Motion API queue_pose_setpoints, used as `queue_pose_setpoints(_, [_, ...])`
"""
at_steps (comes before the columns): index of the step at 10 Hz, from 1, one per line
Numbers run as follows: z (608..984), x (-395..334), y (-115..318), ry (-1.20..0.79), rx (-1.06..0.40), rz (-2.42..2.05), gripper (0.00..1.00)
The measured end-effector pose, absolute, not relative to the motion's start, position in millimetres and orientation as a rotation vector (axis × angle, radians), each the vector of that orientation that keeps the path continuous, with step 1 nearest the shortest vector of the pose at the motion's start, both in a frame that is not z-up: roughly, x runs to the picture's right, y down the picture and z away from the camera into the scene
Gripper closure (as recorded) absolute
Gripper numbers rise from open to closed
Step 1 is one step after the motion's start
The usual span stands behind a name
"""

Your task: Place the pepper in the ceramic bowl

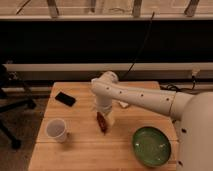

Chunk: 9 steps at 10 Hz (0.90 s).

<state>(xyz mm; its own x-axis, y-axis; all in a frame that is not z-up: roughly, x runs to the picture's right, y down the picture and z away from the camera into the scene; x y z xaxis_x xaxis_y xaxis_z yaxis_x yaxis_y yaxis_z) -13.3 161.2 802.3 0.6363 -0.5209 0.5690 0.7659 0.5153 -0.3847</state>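
Reaching down over the table [75, 150], the gripper [103, 113] sits right at the pepper's [102, 123] top end; whether it grips I cannot tell. The bowl [151, 146] lies well apart, with 1 cup [56, 130] on the pepper's other side.

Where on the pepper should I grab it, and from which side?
Take the pepper at mid-length, from straight above, closing across its slim width: it seems to lie flat on the table, long axis running near-to-far. The gripper hangs just over its far end.
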Motion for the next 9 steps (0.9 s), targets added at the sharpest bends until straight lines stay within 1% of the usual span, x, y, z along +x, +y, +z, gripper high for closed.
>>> queue_pose_setpoints(5, [816.9,-12.0,173.9,-0.460,-0.624,-0.945,0.20])
queue_pose_setpoints(9, [824.5,-13.6,182.7,-0.458,-0.647,-1.011,0.20])
